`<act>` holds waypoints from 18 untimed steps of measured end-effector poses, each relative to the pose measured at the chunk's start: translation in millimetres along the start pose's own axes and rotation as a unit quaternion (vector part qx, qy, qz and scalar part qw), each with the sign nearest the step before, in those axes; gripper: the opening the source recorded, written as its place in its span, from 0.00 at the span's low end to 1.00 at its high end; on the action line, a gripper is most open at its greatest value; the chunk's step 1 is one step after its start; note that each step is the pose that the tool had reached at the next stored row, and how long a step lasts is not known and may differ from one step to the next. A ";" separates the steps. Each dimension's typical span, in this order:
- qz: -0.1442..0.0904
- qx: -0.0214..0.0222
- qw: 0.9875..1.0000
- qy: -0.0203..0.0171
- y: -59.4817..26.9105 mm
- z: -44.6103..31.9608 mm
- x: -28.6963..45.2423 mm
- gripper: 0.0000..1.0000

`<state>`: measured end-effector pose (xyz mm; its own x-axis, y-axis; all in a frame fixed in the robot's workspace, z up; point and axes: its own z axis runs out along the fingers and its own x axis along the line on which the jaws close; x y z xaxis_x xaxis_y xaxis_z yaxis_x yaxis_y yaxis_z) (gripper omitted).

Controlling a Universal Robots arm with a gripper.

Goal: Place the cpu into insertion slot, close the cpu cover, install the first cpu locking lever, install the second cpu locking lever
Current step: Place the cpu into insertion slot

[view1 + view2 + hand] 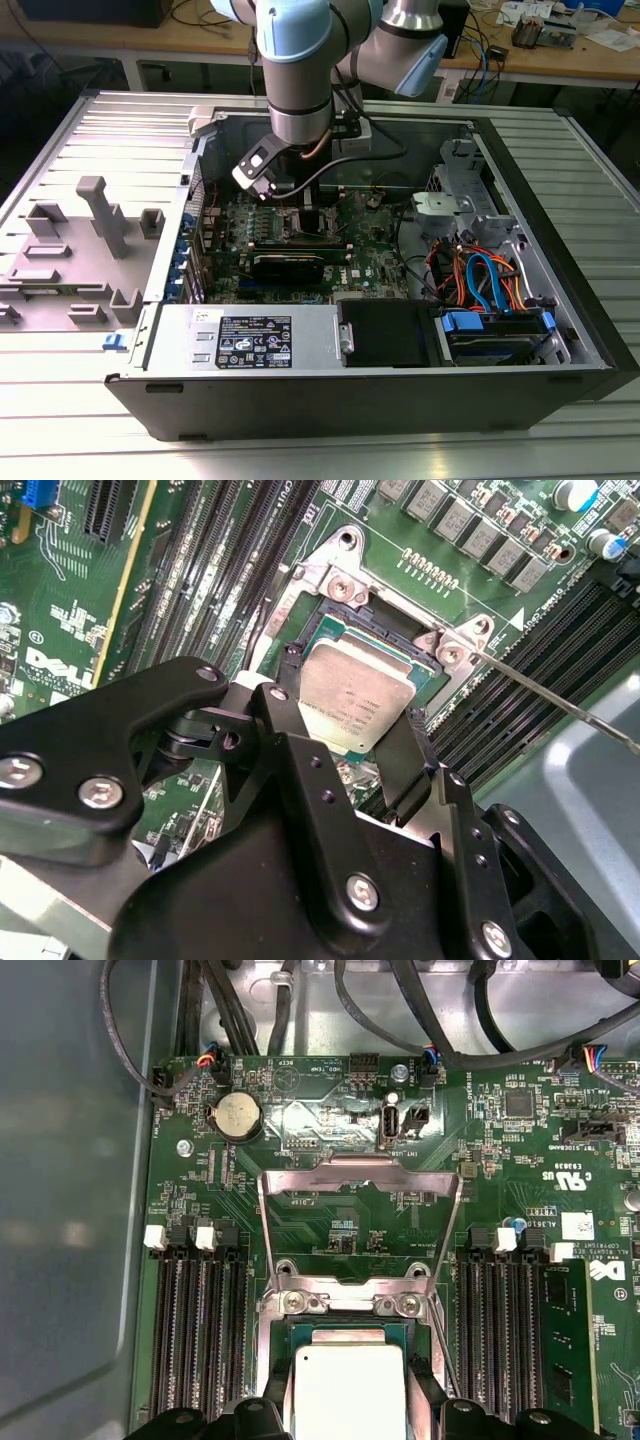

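Two black fingers (pixel 287 715) of the pincer (pixel 350 715) clamp the cpu (pixel 358 695) by opposite edges, holding it square over the insertion slot (pixel 345 1332); whether it is seated I cannot tell. A thin wire lever (pixel 560 702) runs out from the slot's corner. Beyond, the cpu cover (pixel 360 1165) stands flipped open on its hinges, raised off the green board (pixel 330 1215).

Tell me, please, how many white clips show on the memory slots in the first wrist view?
4. Two clips sit on one side of the chip, two on the other. More may be hidden at the far ends of the slots.
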<state>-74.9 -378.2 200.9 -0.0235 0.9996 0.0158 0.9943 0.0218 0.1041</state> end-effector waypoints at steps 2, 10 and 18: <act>0.000 0.000 1.000 0.000 0.0 0.1 0.0 0.54; 0.004 0.000 1.000 0.000 -1.0 0.1 0.5 0.54; 0.012 0.000 1.000 -0.001 -1.3 2.2 0.4 0.54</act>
<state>-75.9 -377.7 198.6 -0.0002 0.9999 0.0155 0.9946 -0.0014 0.1040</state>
